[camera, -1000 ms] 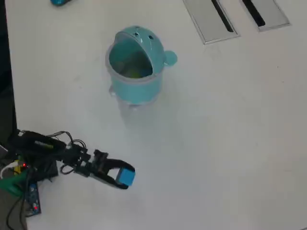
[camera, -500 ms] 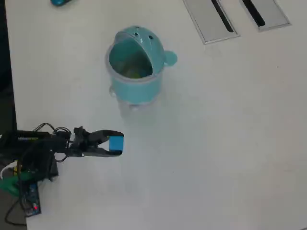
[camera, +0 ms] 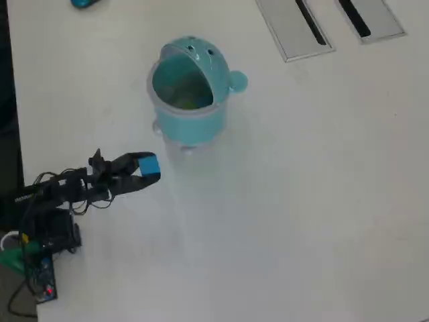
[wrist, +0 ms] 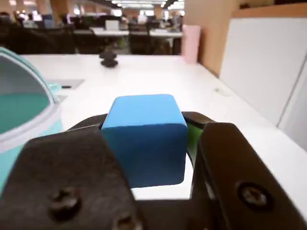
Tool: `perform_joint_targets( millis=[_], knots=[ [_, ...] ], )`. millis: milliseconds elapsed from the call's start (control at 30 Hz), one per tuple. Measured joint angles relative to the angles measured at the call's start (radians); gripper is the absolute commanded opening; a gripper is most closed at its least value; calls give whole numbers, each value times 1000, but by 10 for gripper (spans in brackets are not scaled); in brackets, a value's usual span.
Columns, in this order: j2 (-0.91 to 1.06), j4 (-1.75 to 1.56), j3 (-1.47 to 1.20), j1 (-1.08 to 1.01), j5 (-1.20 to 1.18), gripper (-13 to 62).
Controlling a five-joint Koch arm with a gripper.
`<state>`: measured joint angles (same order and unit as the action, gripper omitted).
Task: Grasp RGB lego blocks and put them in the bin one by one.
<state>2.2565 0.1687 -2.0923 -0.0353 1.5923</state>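
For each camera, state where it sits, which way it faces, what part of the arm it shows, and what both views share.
Wrist view: rides just behind the gripper, looking forward low across the white table toward a blurred office; both dark jaws fill the foreground, shut on the blue block, with the teal bin at the left edge.
Overhead view: fixed above, facing straight down on the table; the arm reaches in from the lower left, with its gripper short of the bin.
Shared: the gripper, the blue block and the bin.
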Motion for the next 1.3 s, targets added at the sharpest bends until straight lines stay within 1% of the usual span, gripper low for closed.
perform_joint_targets(
  millis=[300,367,533,667,833,867,900,967,1000,1067,1100,1300],
  knots=[
    [18,0,-35,176,84,103],
    [18,0,-37,242,114,103],
    [15,0,-37,307,184,103],
    [-23,-23,-37,348,215,103],
    [-100,-77,-37,377,218,103],
    [-140,-81,-35,383,218,103],
    [-196,-80,9,390,222,103],
    [-222,-83,28,402,227,103],
    [-311,-89,140,414,232,103],
    [-339,-89,175,426,236,103],
    [-371,-107,239,437,239,103],
    [-448,-114,275,471,239,103]
  ],
)
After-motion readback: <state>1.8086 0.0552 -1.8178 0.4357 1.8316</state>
